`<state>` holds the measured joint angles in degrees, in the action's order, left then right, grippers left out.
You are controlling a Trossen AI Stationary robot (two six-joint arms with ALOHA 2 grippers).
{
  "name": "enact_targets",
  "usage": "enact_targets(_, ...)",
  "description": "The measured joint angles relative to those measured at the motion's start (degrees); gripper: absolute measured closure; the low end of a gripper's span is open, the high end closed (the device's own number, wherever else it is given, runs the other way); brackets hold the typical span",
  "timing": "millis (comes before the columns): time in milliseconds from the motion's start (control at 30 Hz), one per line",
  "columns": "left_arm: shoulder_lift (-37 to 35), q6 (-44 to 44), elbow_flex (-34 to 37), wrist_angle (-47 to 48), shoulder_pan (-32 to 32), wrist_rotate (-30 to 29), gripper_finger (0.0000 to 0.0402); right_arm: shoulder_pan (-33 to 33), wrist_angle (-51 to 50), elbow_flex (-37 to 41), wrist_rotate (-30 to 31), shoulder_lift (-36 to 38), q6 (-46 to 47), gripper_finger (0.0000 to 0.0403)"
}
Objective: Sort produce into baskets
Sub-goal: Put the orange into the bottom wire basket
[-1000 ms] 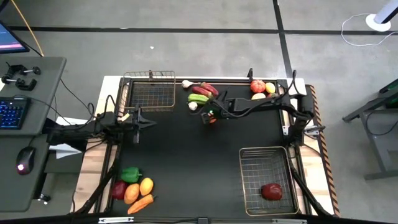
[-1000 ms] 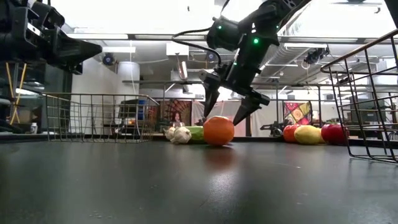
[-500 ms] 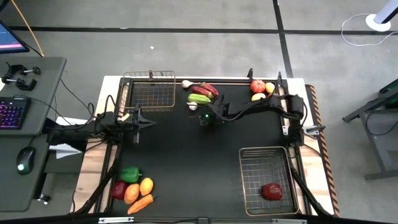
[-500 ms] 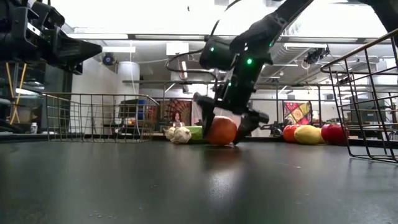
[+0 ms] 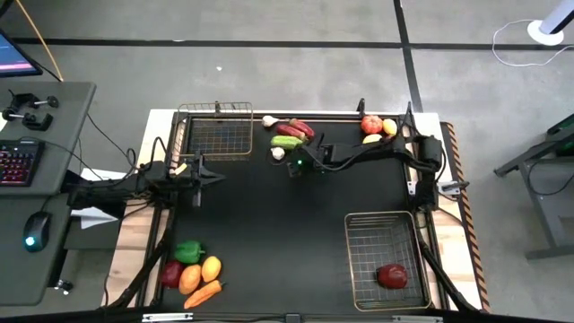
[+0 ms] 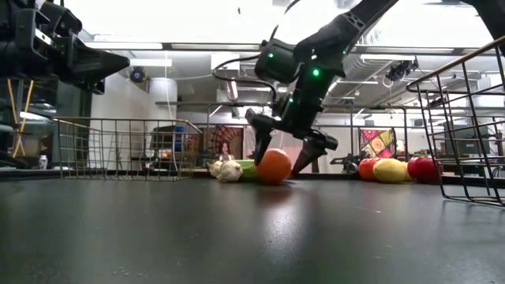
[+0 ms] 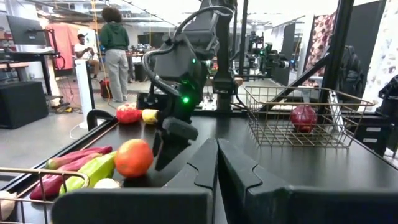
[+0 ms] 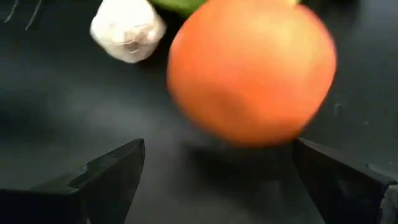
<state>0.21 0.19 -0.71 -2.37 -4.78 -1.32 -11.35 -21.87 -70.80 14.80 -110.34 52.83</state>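
Observation:
An orange rests on the black table at the far middle, next to a white garlic and a green cucumber. My right gripper slants down over the orange and is open, one finger on each side of it; the right wrist view shows the orange just beyond the two fingertips. My left gripper waits shut and level above the table's left side, holding nothing. One wire basket stands at the far left. Another basket stands near right and holds a dark-red piece. My right gripper has one finger close against the orange's side in the low view, and I cannot tell whether it touches. The other finger stands apart from the orange, which sits on the table.
Dark-red pieces lie at the far edge behind the cucumber. A red fruit and a lemon sit at the far right. A green pepper, a carrot and other produce lie near left. Bare table lies in the middle.
My right gripper has come down from above the orange until its open fingers stand on either side of it, and it has shifted slightly toward the table's left edge. Its fingers have stayed open.

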Motion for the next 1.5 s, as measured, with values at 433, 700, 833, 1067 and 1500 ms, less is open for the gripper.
enact_targets(433,0.00,0.00,0.00,0.02,-0.01,0.01,0.0401,-0.06,-11.79,-12.38,7.54,0.22,-6.71,0.0004)
enact_targets(700,-0.01,0.00,0.00,0.00,-0.01,0.01,0.0401,-0.02,-12.27,-16.89,6.26,0.15,-16.01,0.0004)
enact_targets(833,-0.01,0.00,0.00,0.00,0.00,0.01,0.0401,-1.26,-5.85,-17.84,6.27,0.19,-18.37,0.0004)
enact_targets(1067,-0.02,0.00,0.00,-0.02,0.00,0.02,0.0401,-2.10,-4.10,-17.69,4.95,0.19,-20.07,0.0004)
enact_targets(1500,-0.02,0.00,0.00,-0.02,-0.02,0.02,0.0401,-1.99,-7.47,-17.62,3.98,-0.12,-25.82,0.0004)
